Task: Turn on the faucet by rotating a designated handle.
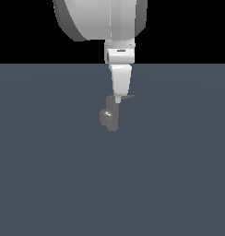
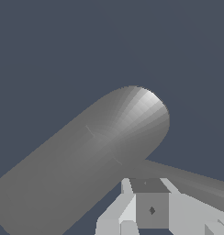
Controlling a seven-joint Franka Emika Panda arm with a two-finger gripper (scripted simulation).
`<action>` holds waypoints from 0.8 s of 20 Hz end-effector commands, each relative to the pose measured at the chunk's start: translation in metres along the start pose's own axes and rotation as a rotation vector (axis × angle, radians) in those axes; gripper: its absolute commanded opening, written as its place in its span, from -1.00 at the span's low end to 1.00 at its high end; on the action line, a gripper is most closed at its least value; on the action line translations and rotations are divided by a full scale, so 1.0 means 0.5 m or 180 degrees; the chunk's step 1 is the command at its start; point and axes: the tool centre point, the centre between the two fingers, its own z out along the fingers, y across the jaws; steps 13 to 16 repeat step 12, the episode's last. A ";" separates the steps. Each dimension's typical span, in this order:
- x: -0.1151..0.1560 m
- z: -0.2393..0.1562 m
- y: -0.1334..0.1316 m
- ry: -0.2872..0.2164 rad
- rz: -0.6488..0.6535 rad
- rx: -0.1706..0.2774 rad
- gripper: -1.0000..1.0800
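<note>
The faucet is a small dull-grey fixture with a chunky rounded body, standing on the flat grey-blue floor. Its handle is a thin tapering lever that sticks out from the top toward the exterior view's right. My gripper hangs straight down from above. Its fingers are together with nothing between them, and the tip is at the lever close to where it joins the body. In the wrist view the faucet body fills the middle. The handle runs off past my gripper.
The flat grey-blue floor stretches all around the faucet. My arm's white links hang above the faucet at the top of the exterior view. No other objects show.
</note>
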 end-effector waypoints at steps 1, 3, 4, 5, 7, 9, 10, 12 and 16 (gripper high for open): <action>0.054 0.002 -0.016 0.0025 0.0097 0.0031 -1.00; 0.069 0.002 -0.022 0.0028 0.0108 0.0030 -1.00; 0.077 0.002 -0.025 0.0029 0.0114 0.0030 -1.00; 0.085 0.001 -0.028 0.0030 0.0119 0.0030 -1.00; 0.100 0.001 -0.034 0.0033 0.0130 0.0029 -1.00; 0.115 0.001 -0.040 0.0035 0.0141 0.0028 -1.00; 0.123 0.001 -0.043 0.0036 0.0146 0.0028 -1.00; 0.130 0.001 -0.046 0.0038 0.0152 0.0028 -1.00; 0.130 0.001 -0.046 0.0038 0.0152 0.0028 -1.00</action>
